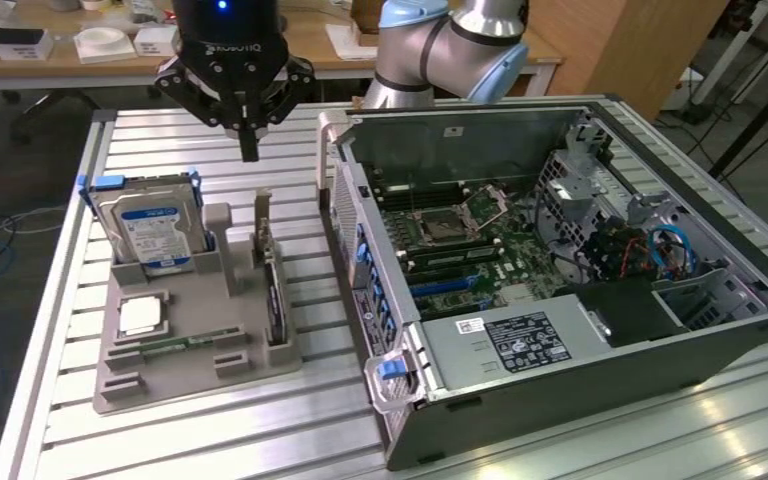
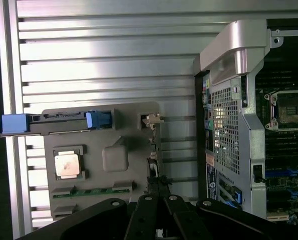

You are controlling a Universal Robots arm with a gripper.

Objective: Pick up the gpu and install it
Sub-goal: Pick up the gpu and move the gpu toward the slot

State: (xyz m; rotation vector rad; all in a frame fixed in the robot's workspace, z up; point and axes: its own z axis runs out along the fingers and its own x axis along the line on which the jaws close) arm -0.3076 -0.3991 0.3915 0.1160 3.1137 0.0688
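above the grey tray (image 1: 171,385), gripper (image 1: 248,150) hangs fully closed, empty. gpu (image 1: 273,300) stands on edge in the tray's slot nearest the computer case (image 1: 558,330). judgement: open, centre across its thin edge.

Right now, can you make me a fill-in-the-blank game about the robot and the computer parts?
1. The gripper hovers above the table with its fingers ___.
2. The gpu stands on its ___ in the grey holder.
3. The hard drive has a ___ label.
4. The computer case is ___ on top, so the boards inside show.

Missing words: shut; edge; blue; open.
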